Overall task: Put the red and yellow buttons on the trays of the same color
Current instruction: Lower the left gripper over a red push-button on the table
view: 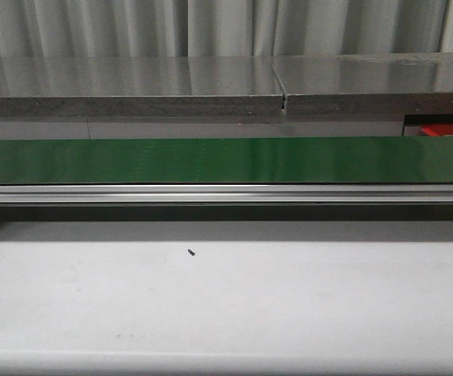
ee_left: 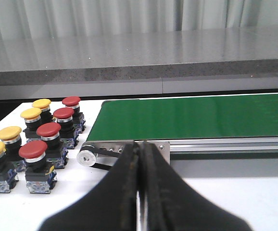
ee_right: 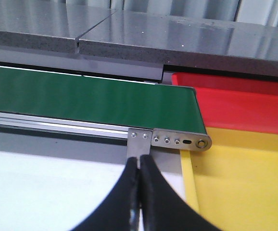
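Note:
Several red buttons [ee_left: 48, 130] and yellow buttons [ee_left: 9, 133] stand in two rows on the white table, off the left end of the green conveyor belt [ee_left: 196, 115]. My left gripper [ee_left: 140, 145] is shut and empty, just short of the belt's end roller and right of the buttons. The red tray [ee_right: 240, 103] and the yellow tray [ee_right: 245, 178] lie side by side past the belt's right end. Close to the yellow tray's edge, my right gripper [ee_right: 140, 160] is shut on nothing. In the front view neither gripper shows, only a sliver of the red tray [view: 446, 129].
The green belt [view: 226, 159] on its aluminium frame [view: 226, 194] spans the table's width. Behind it runs a grey stone-like shelf [view: 211, 82] with curtains beyond. A small dark speck [view: 190, 252] lies on the white table [view: 226, 305] in front.

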Controlling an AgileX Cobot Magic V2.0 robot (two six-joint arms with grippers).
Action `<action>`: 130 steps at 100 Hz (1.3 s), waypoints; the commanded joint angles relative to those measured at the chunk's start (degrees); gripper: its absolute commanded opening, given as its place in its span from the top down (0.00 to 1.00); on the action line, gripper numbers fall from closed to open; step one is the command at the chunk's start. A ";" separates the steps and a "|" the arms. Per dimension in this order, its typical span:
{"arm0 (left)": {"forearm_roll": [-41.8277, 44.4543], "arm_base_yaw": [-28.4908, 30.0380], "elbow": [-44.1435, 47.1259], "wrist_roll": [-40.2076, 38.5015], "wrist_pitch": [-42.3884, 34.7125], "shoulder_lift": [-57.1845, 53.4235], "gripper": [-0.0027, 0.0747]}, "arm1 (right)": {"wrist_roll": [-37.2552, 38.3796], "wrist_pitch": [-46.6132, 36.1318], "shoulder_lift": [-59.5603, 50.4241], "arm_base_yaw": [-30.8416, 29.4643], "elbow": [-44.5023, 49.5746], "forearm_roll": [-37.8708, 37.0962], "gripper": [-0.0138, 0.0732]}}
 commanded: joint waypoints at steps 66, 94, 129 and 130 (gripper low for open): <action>-6.92 -0.33 -11.43 -0.42 -1.51 4.62 0.99 | -0.23 -4.54 -1.04 0.13 0.05 -0.24 0.98; -7.95 -0.33 -32.32 -0.42 19.09 27.73 0.99 | -0.23 -4.54 -1.04 0.13 0.05 -0.24 0.98; -13.97 -0.33 -40.48 -0.42 23.37 47.39 0.99 | -0.23 -4.54 -1.04 0.13 0.05 -0.24 0.98; -13.97 -0.33 -40.48 -0.42 23.61 47.86 0.99 | -0.23 -4.54 -1.04 0.13 0.05 -0.24 0.98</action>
